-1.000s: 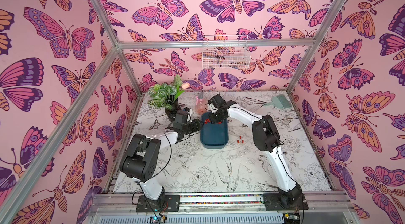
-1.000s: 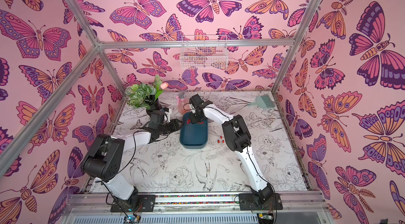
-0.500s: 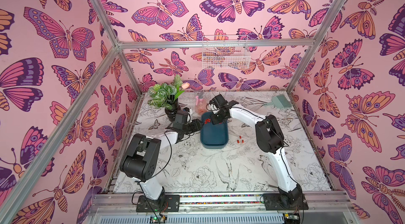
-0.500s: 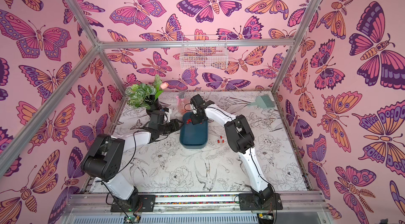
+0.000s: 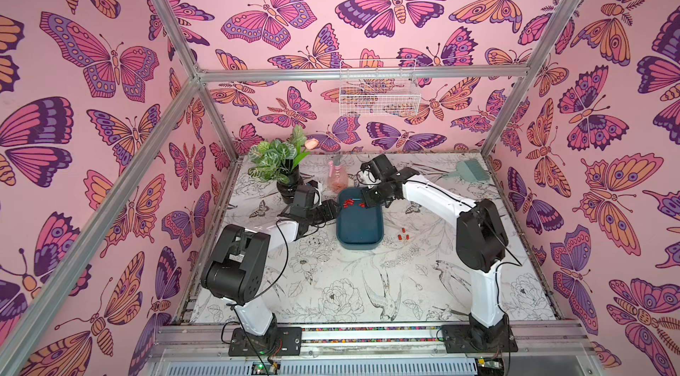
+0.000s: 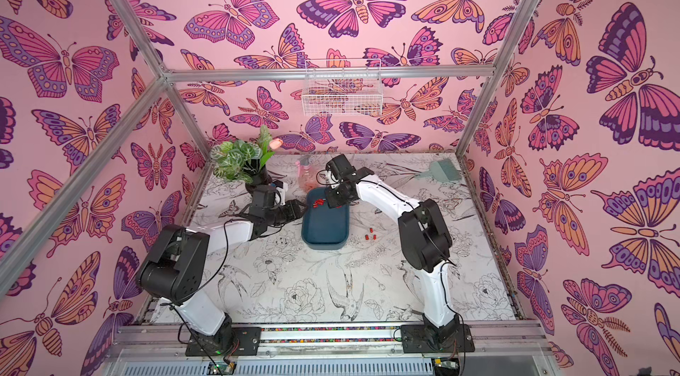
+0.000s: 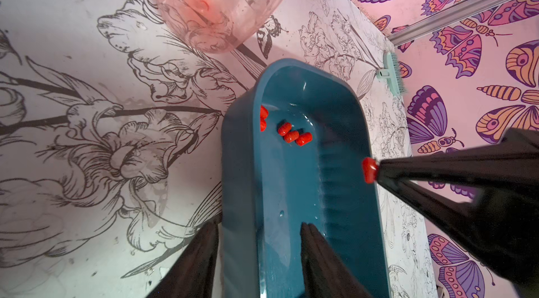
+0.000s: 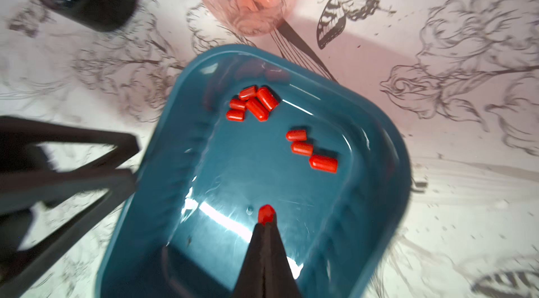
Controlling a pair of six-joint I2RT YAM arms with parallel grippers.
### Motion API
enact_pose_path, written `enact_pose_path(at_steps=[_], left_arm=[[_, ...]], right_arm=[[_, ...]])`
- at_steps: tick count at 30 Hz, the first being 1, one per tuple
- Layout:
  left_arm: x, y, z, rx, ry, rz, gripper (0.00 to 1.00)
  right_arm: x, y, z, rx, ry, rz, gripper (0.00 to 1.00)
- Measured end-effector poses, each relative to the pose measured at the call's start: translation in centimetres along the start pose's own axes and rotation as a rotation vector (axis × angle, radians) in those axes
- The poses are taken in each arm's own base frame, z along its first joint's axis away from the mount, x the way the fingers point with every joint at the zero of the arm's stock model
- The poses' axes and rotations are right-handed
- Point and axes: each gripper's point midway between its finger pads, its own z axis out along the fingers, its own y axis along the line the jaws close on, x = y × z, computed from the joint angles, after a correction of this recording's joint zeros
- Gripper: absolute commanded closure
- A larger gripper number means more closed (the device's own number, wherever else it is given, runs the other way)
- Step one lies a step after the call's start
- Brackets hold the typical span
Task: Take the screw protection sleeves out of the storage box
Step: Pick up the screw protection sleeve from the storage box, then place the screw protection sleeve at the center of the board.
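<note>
The storage box (image 5: pixel 360 222) sits mid-table, its left wall between the open left gripper (image 7: pixel 259 229) fingers, one outside, one inside. The right gripper (image 8: pixel 266 225), tips pressed together, pinches one red sleeve (image 8: pixel 266 214) above the box floor. Eight screw protection sleeves (image 8: pixel 253 103) lie at the box's twelve o'clock end; three more (image 5: pixel 403 233) rest on the table at its three o'clock. No readable writing shows anywhere.

High twin overviews; close wrist views.
</note>
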Motion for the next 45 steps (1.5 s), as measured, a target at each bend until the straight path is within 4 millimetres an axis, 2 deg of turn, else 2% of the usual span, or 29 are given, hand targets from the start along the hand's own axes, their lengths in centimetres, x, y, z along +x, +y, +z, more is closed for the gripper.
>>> enact_pose_path(at_steps=[3,8,15,21,31,37,45], left_arm=[[0.0,0.0,0.0,0.0,0.0,0.0,0.49],[0.0,0.0,0.0,0.001,0.0,0.0,0.49],[0.0,0.0,0.0,0.001,0.0,0.0,0.49],[0.0,0.0,0.0,0.002,0.0,0.0,0.49],[0.0,-0.3,0.0,0.018,0.005,0.002,0.49],[-0.1,-0.3,-0.1,0.021,0.004,-0.001,0.49],[-0.1,-0.2,-0.1,0.023,0.003,-0.004,0.49]], right_arm=[[0.8,0.1,-2.4,-0.002,-0.02,0.014,0.97],[3.4,-0.4,-4.9,0.016,-0.015,0.037,0.97],[8.3,-2.7,-6.8,0.065,0.019,0.099,0.96],[11.0,-5.0,-8.2,0.105,0.018,0.166,0.96],[14.0,-9.4,-7.6,0.162,0.046,0.279,0.96],[14.0,-9.8,-7.1,0.156,0.044,0.288,0.96],[14.7,-10.1,-5.1,0.152,0.092,0.294,0.96]])
